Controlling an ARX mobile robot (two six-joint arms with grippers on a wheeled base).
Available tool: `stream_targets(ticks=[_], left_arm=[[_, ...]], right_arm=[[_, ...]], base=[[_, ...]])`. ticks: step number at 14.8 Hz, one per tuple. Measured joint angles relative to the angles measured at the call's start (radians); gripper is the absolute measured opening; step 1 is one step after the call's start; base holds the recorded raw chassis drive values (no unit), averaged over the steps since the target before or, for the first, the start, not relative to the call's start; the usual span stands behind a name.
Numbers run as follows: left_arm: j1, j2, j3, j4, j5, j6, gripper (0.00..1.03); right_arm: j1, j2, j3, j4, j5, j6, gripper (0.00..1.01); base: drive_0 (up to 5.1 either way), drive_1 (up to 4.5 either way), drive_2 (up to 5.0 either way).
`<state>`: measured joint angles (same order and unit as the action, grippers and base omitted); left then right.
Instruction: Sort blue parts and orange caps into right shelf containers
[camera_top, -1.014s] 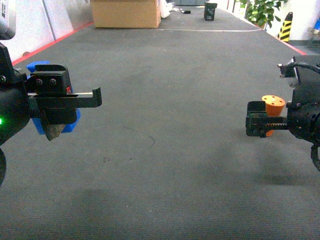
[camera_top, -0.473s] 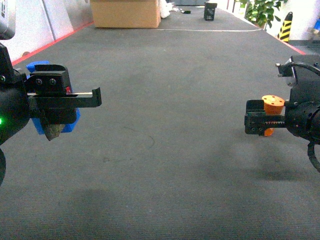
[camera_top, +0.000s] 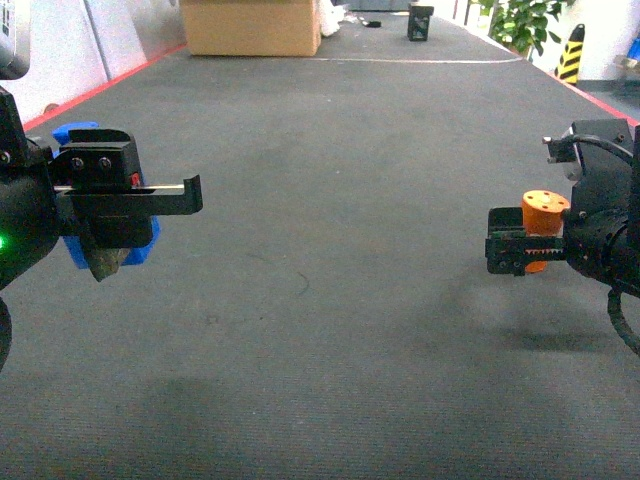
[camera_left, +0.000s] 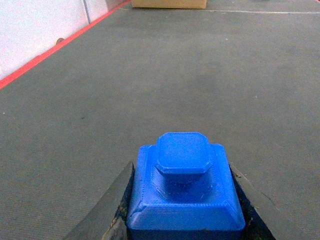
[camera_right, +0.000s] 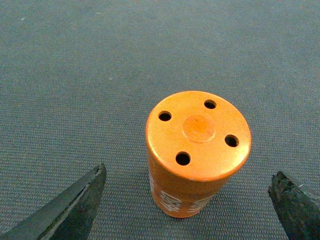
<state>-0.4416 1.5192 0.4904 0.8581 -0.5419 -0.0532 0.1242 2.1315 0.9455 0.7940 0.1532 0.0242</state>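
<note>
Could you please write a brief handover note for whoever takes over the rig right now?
Left tool: shut on a blue part, carried above the floor.
Right tool: open, fingers either side of an orange cap, not touching it.
Containers: not in view.
Done: one blue part picked up.
Left: close on the cap, find the shelf containers, drop both off.

blue part (camera_left: 185, 195): matt layered plastic | orange cap (camera_right: 198, 150): smooth satin plastic | floor (camera_top: 340, 150): grey ribbed carpet
</note>
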Motion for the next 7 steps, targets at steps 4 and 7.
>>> stream_targets(ticks=[4, 7], left_arm=[[0.000, 0.000, 0.000, 0.000, 0.000, 0.000, 0.40], [0.000, 0.000, 0.000, 0.000, 0.000, 0.000, 0.40]], right_arm=[[0.000, 0.032, 0.042, -0.004, 0.001, -0.019, 0.98], [0.000, 0.039, 0.061, -0.006, 0.002, -0.022, 0.98]], base=[[0.0, 0.00, 0.0], [0.0, 0.00, 0.0]])
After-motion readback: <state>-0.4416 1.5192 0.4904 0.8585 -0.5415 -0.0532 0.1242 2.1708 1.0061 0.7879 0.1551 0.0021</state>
